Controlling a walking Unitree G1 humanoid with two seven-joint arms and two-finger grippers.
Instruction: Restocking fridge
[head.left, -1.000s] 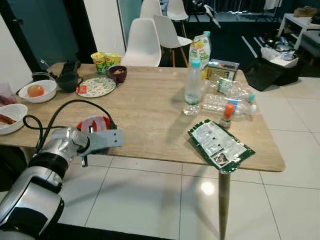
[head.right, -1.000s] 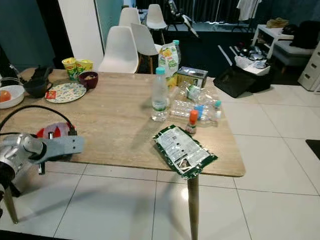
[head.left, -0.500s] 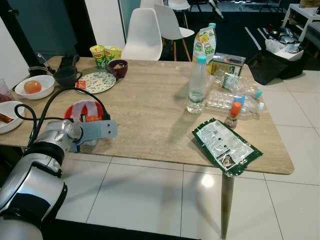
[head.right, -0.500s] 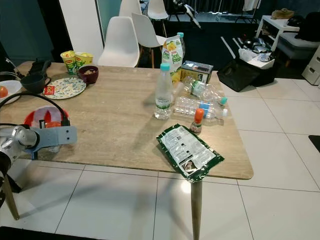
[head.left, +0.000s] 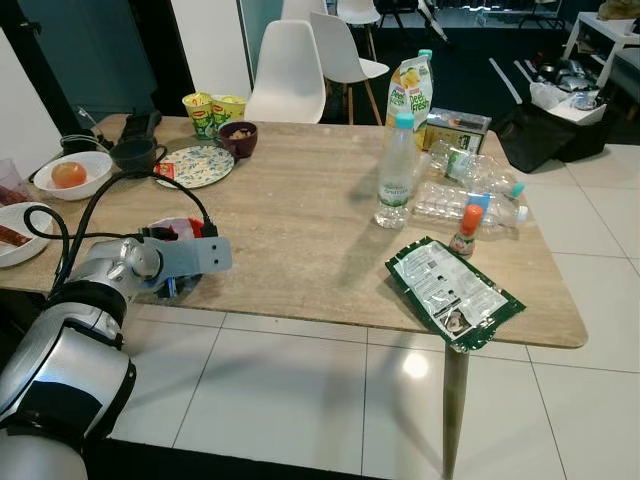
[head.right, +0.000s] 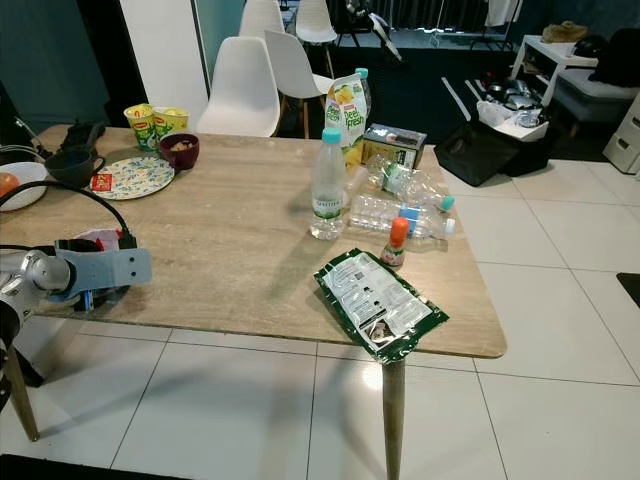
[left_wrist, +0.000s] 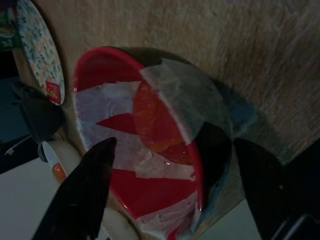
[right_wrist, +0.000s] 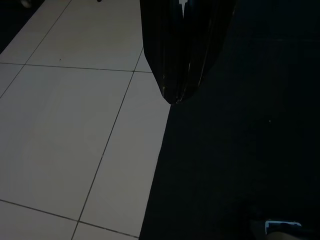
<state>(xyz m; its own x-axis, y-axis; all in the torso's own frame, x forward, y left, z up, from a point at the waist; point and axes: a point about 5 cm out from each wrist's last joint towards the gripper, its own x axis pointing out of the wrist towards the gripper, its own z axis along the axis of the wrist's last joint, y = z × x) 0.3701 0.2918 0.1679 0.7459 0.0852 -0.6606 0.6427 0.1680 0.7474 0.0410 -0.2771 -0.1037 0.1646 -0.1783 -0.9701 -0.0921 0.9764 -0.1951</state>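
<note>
Wooden table (head.left: 300, 230) on tiled floor. Near left edge: red bowl (left_wrist: 145, 150) (paper-lined). Behind it: patterned plate (head.left: 194, 166), dark bowl (head.left: 238, 138), two yellow cups (head.left: 212, 108). Centre-right: upright water bottle (head.left: 395, 170), juice carton (head.left: 410, 92), box (head.left: 453, 130), toppled bottles (head.left: 462, 195). Front right: green packet (head.left: 453, 291) (overhanging edge).

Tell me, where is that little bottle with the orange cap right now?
The small orange-capped bottle stands upright on the right part of the wooden table, between the lying plastic bottles and the green packet, to the right of the tall water bottle.
</note>
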